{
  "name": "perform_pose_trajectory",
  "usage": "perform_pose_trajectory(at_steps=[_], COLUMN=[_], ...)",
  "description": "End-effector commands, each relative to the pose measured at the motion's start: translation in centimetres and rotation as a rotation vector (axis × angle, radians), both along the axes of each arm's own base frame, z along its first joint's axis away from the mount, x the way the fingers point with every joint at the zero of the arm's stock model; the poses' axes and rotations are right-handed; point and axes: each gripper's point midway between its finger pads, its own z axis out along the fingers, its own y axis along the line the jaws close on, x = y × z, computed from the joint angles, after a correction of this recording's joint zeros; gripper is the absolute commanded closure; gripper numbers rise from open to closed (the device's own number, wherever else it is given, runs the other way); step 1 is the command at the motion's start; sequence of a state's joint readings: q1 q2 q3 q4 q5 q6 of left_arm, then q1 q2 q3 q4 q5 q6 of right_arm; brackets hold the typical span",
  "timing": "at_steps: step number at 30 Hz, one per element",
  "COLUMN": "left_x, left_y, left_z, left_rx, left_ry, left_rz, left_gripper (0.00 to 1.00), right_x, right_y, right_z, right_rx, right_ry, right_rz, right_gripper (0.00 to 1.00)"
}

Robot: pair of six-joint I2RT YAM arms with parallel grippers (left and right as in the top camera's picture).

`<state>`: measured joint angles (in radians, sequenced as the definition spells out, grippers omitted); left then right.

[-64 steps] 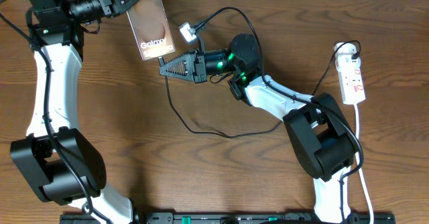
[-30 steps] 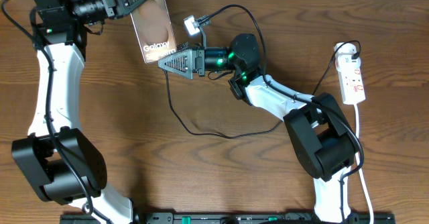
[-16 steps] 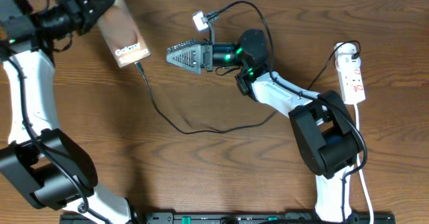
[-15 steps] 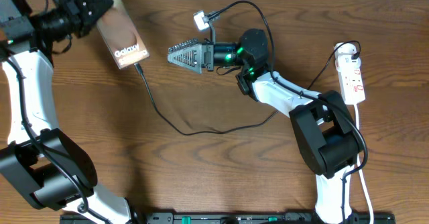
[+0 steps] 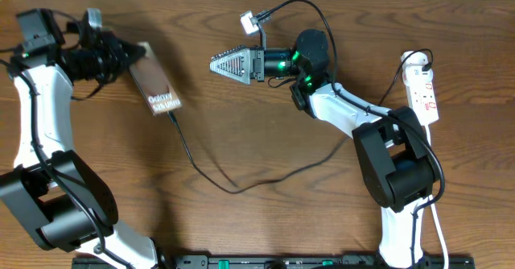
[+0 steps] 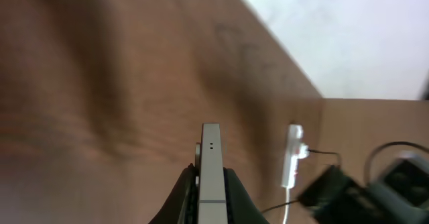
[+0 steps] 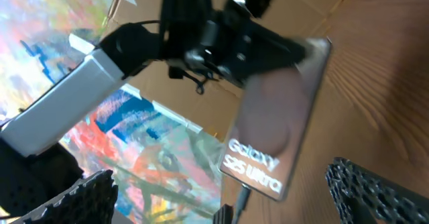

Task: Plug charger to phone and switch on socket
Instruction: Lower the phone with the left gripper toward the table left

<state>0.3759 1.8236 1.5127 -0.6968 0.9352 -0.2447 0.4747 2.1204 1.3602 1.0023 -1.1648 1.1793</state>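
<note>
The phone (image 5: 158, 89), a dark slab near the far-left corner of the tabletop (image 5: 96, 180), is clamped at its far end between the jaws of the left gripper (image 5: 129, 54). It lies slanted, and whether its near end touches the wood cannot be told. In the blurred left wrist view only its thin pale edge shows, pinched between 2 dark fingers. In the right wrist view its face shows white "Galaxy S25 Ultra" lettering and a brownish oval.

The charger (image 5: 233, 188), a thin black cable, meets the near end of the phone. It sags toward the middle of the tabletop and then climbs to the right arm (image 5: 338, 112), behind which its course is lost. The cable is cut off at the lower border of the right wrist view.

The right gripper (image 5: 219, 63) points at the phone from well apart. Its jaws stand wide, with 1 meshed finger (image 7: 87, 200) at each lower corner of its own view.

The socket (image 5: 423, 88), a white strip with red markings, lies by the right edge near the far-right corner. Its white cord (image 5: 434, 196) runs toward the near edge, and its switches are too small to read.
</note>
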Motion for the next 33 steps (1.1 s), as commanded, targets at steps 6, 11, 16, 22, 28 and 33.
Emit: perform_pose_trajectory(at_steps=[6, 11, 16, 22, 28, 33], left_x=[-1.4, -2.3, -3.3, -3.8, -5.0, -5.7], left_y=[0.1, 0.2, 0.5, 0.3, 0.2, 0.0], left_z=[-5.8, -8.0, -10.0, -11.1, -12.9, -13.9], left_rx=[0.032, 0.036, 0.071, 0.068, 0.081, 0.079], left_ry=[0.119, 0.181, 0.227, 0.236, 0.28, 0.294], left_rz=[-0.007, 0.001, 0.012, 0.011, 0.018, 0.018], left_gripper=[0.92, 0.93, 0.93, 0.93, 0.93, 0.92], right_x=[0.2, 0.2, 0.0, -0.2, -0.2, -0.2], right_y=[-0.4, -0.4, -0.4, -0.4, -0.4, -0.4], right_z=[0.2, 0.2, 0.1, 0.1, 0.1, 0.1], right_rx=[0.0, 0.0, -0.002, -0.003, -0.004, -0.004], right_ry=[-0.028, -0.028, -0.03, -0.038, -0.038, -0.038], right_rz=[0.011, 0.011, 0.022, 0.03, 0.032, 0.032], right_gripper=[0.01, 0.01, 0.01, 0.01, 0.01, 0.01])
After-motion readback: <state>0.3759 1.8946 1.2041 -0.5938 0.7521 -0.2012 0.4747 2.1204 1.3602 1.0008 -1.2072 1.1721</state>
